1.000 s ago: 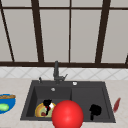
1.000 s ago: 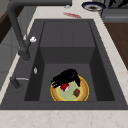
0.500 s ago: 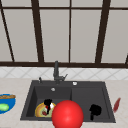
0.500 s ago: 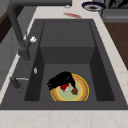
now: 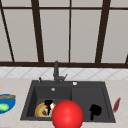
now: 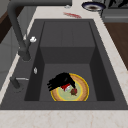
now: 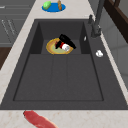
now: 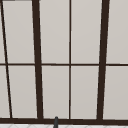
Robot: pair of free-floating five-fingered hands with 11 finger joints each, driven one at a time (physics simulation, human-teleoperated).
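Note:
My left hand [image 5: 48,103] hovers low over a yellow-rimmed plate [image 5: 39,111] on the floor of the sink's deep left basin. Its fingers curl round a small red-and-white object [image 6: 66,87], seen from the other side as the same object [image 7: 65,47] under the hand [image 7: 67,41]. In the left side view the hand [image 6: 61,80] covers the far-left part of the plate [image 6: 82,90], and a small brown lump [image 6: 73,92] lies on the plate beside it. My right hand [image 5: 95,110] hangs idle in front of the shallow right part of the sink, fingers loose.
A big red ball [image 5: 67,115] shows in front of the sink in the front view. A blue plate [image 5: 5,103] with green and brown food stands on the left counter. A red oblong item [image 5: 116,104] lies on the right counter. The dark faucet [image 5: 56,72] rises behind the basin.
The left hand has shifted slightly toward the faucet side over the plate. The right hand and the red ball have not moved.

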